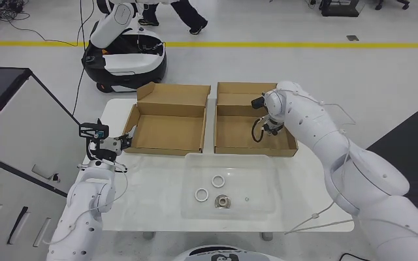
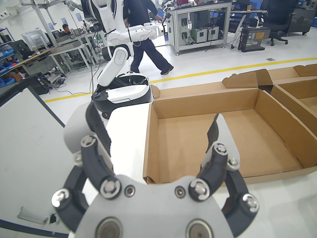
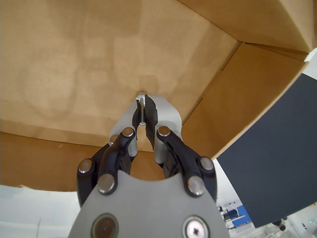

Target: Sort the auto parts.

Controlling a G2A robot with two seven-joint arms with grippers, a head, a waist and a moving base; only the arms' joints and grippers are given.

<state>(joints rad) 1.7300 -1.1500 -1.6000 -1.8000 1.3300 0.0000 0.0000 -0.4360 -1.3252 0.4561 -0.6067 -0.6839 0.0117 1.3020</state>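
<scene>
Notes the right arm stretched forward and bent down at the wrist into the right cardboard box [image 1: 228, 138], with the right end effector [image 1: 264, 128] low over the box floor near the right wall. Finds that end effector clenched on a bolt [image 3: 141, 111]: small, silver, threaded along the shank, gripped lengthwise between the ribbed black pads [image 3: 151, 117], its far end level with the fingertips and close to the cardboard; cannot tell whether touching. Records the left arm drawn back at the left edge of the counter [image 1: 150, 189], with the left end effector [image 2: 153, 111] released, fingers spread wide, holding nothing, at the left wall of the left cardboard box [image 1: 166, 127]. Logs a clear tray [image 1: 258, 173] on the counter in front of the boxes, holding a white ring [image 1: 218, 181], a second white ring [image 1: 202, 194] and a round metal part [image 1: 223, 201] just beside them.
</scene>
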